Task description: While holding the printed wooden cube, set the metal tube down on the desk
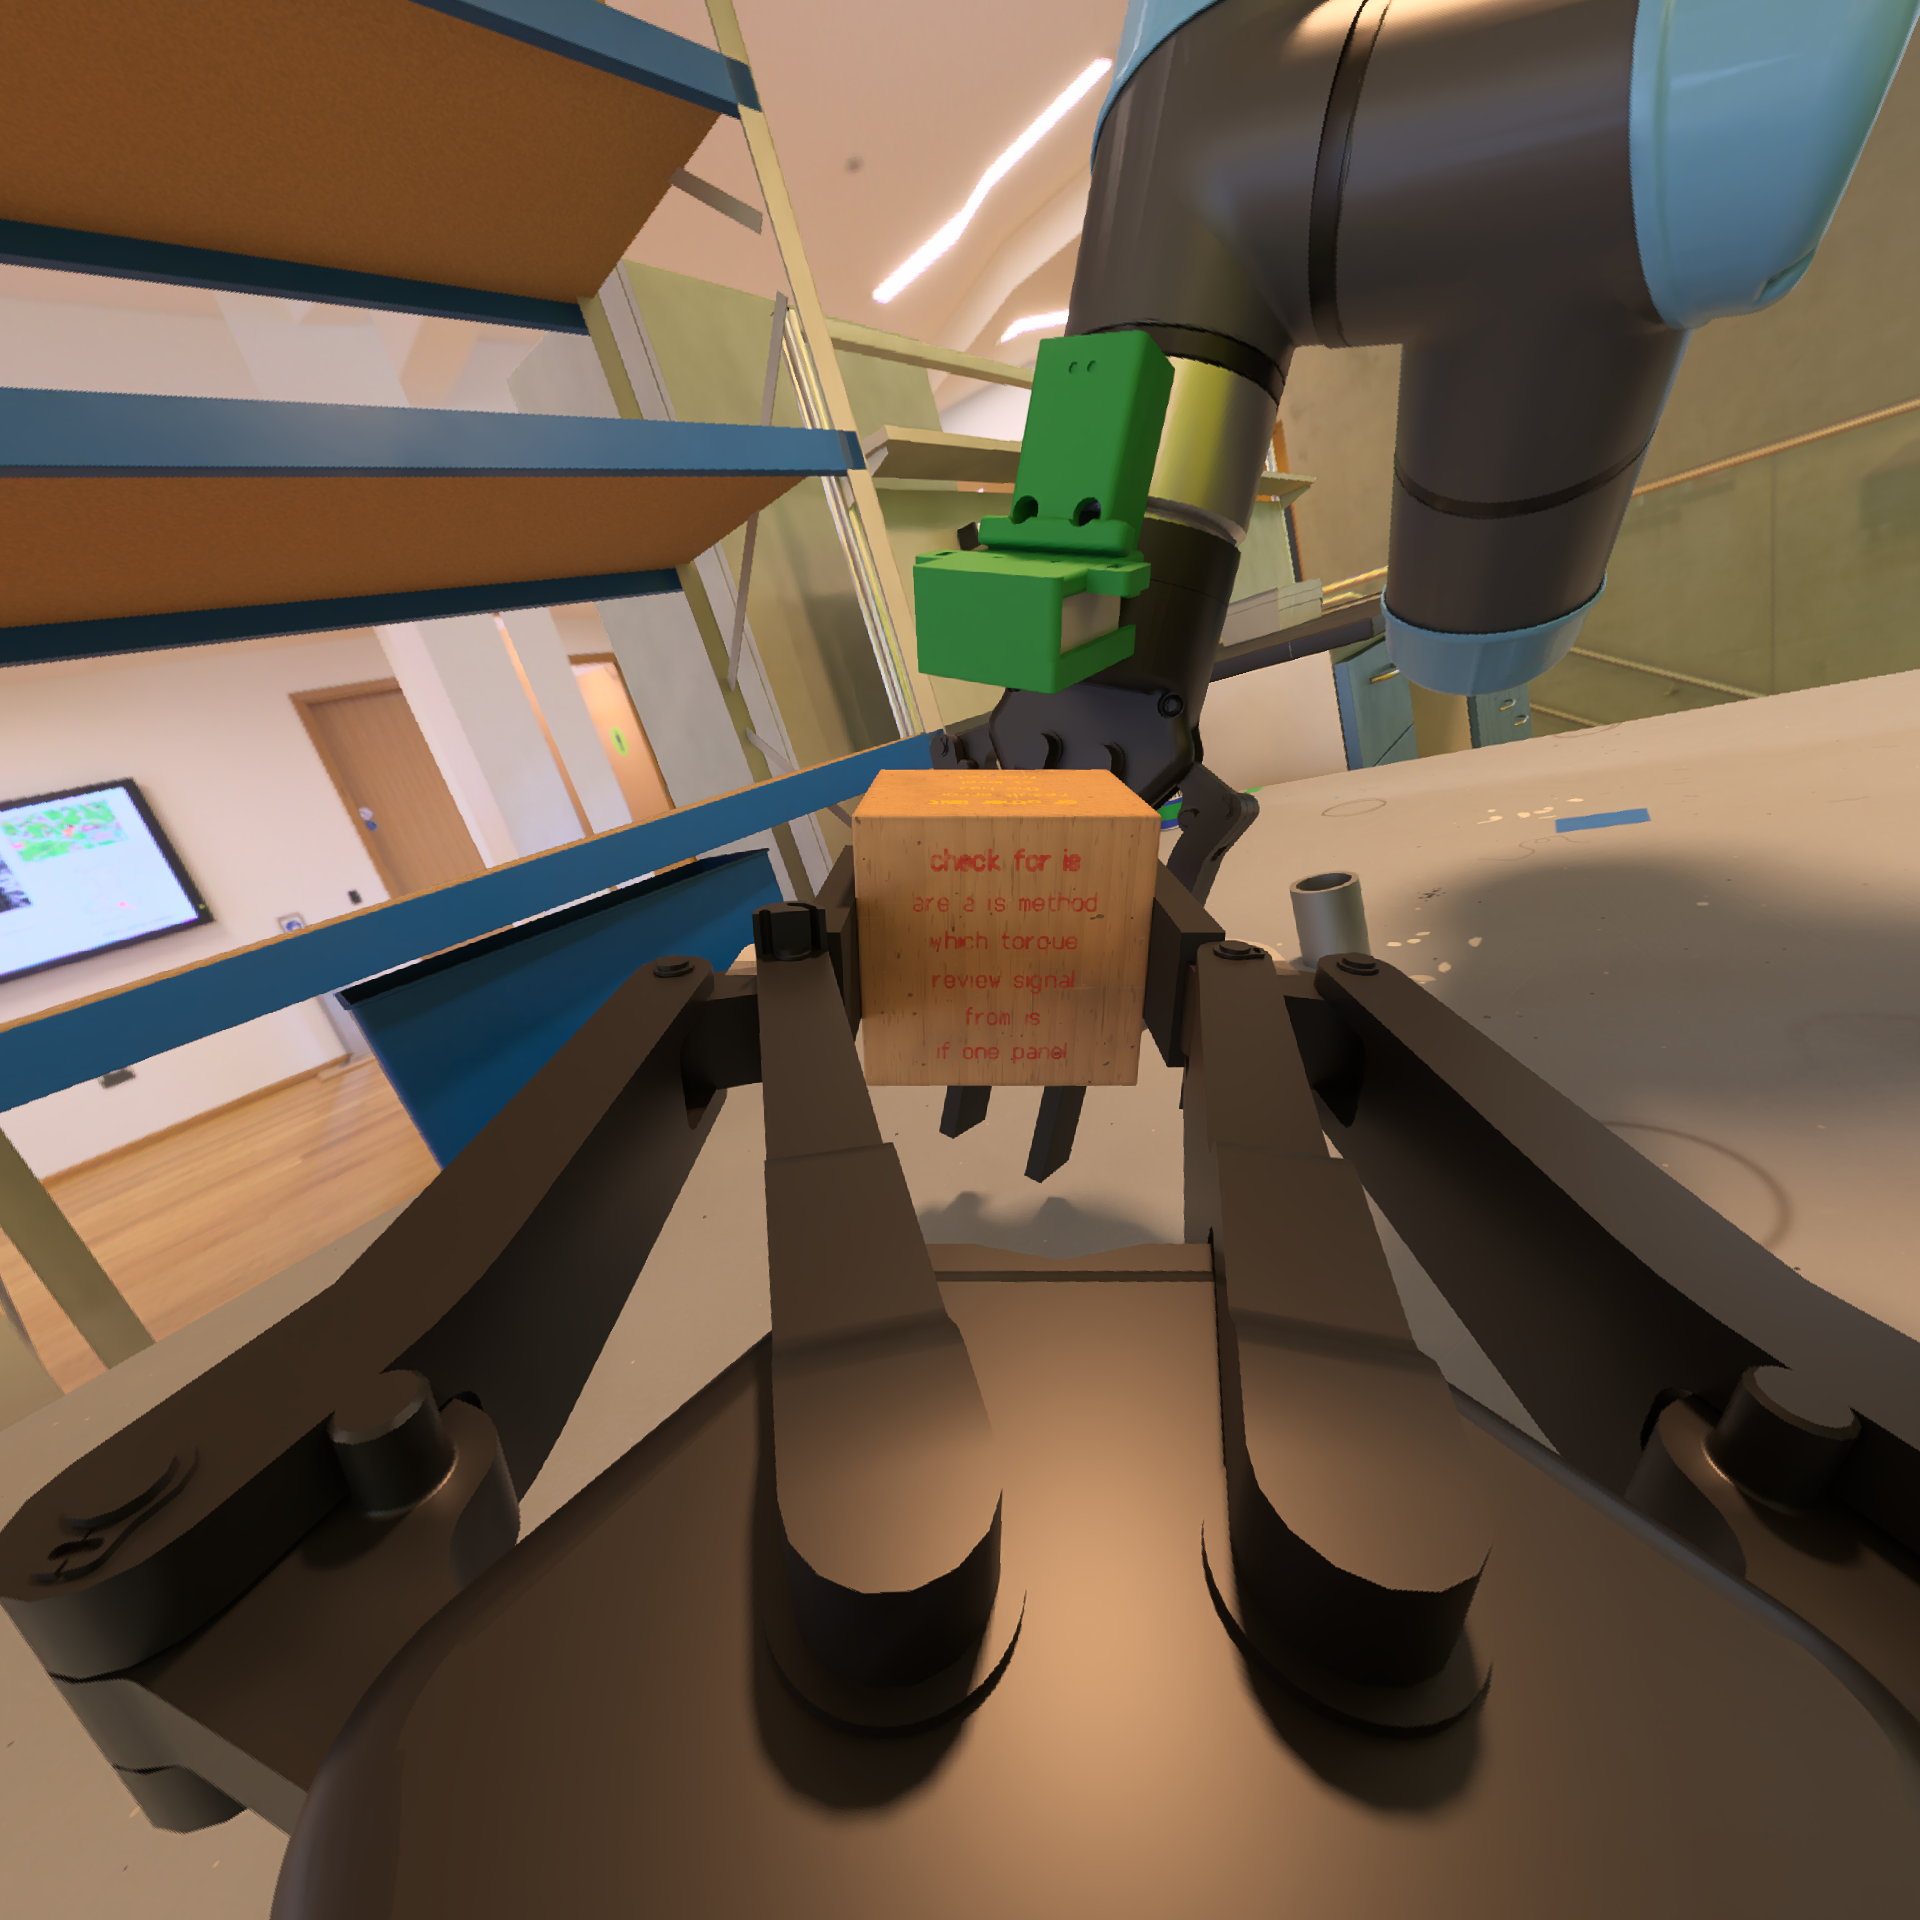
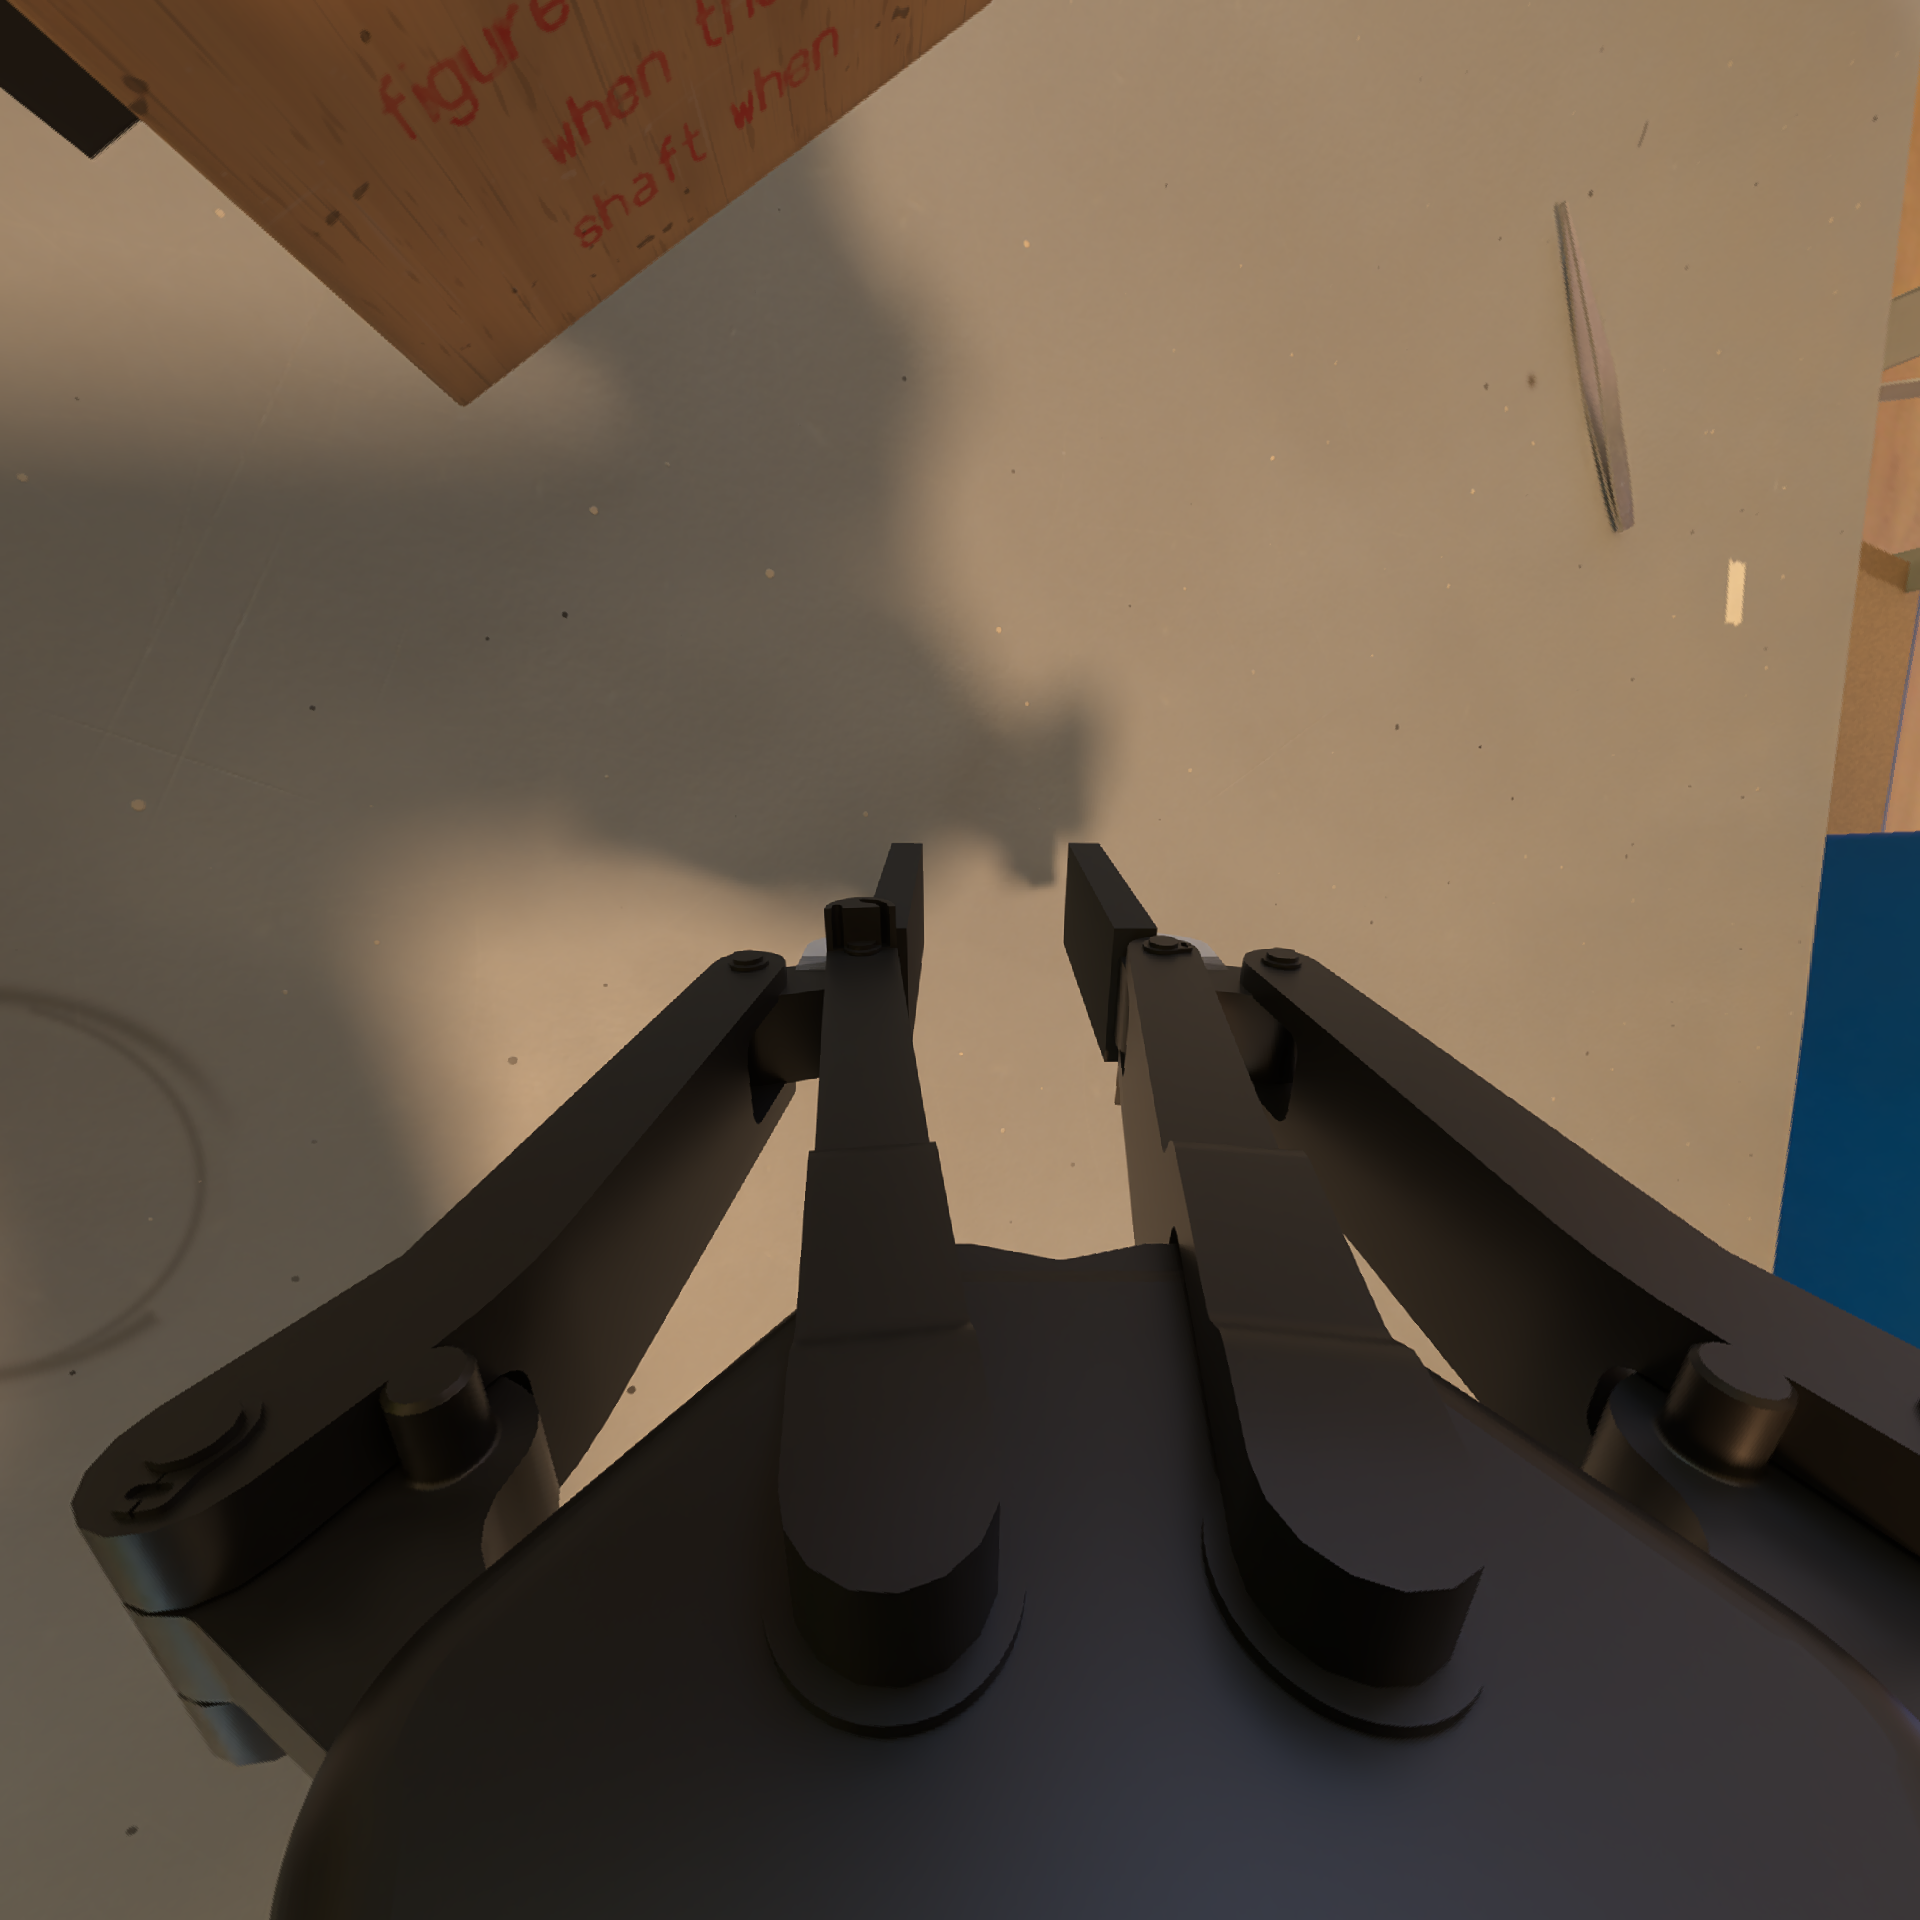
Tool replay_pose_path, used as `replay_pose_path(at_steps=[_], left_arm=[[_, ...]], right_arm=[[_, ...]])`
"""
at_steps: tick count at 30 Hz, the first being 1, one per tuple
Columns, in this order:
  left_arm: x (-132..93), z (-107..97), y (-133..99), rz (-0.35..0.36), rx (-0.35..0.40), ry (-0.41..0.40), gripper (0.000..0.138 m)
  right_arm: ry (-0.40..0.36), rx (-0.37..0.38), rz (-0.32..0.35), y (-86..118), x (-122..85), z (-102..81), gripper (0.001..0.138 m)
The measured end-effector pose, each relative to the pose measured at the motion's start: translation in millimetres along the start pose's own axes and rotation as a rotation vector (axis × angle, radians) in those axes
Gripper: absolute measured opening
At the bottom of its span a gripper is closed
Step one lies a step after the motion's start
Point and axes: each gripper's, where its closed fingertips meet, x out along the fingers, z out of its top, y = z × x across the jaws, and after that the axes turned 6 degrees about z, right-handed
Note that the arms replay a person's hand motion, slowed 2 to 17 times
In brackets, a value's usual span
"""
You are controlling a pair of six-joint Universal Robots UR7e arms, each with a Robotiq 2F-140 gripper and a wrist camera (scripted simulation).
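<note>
My left gripper [image 1: 1003, 971] is shut on the printed wooden cube [image 1: 1003, 935] and holds it above the desk [image 1: 1662, 1039]. The cube's corner also shows at the top left of the right wrist view [image 2: 499, 156]. The grey metal tube [image 1: 1328, 914] stands upright on the desk, right of the cube, its base hidden behind my left finger linkage. My right gripper [image 2: 992, 894] points down at the desk [image 2: 1351, 727], open and empty. In the left wrist view it hangs just behind the cube [image 1: 1013, 1132], left of the tube.
A shelf rack [image 1: 416, 447] with blue beams and brown boards stands at the left. A blue tape strip [image 1: 1600, 821] lies on the far desk. A thin metal strip [image 2: 1595, 374] lies on the desk and a blue beam [image 2: 1860, 1039] stands at the right edge.
</note>
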Motion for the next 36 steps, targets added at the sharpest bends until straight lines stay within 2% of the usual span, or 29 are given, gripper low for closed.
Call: replay_pose_path(at_steps=[11, 21, 36], left_arm=[[-0.3, 0.5, -0.1, -0.001, -0.001, -0.001, 0.060], [-0.6, 1.1, 0.0, 0.000, 0.001, -0.003, 0.060], [-0.7, 1.2, 0.0, 0.002, 0.004, -0.003, 0.060]], right_arm=[[0.062, -0.001, -0.018, -1.9, 5.5, -4.7, 0.037], [0.084, -0.001, -0.022, -1.0, 5.9, -4.7, 0.037], [0.078, 0.009, 0.042, 9.7, 0.9, -2.9, 0.036]])
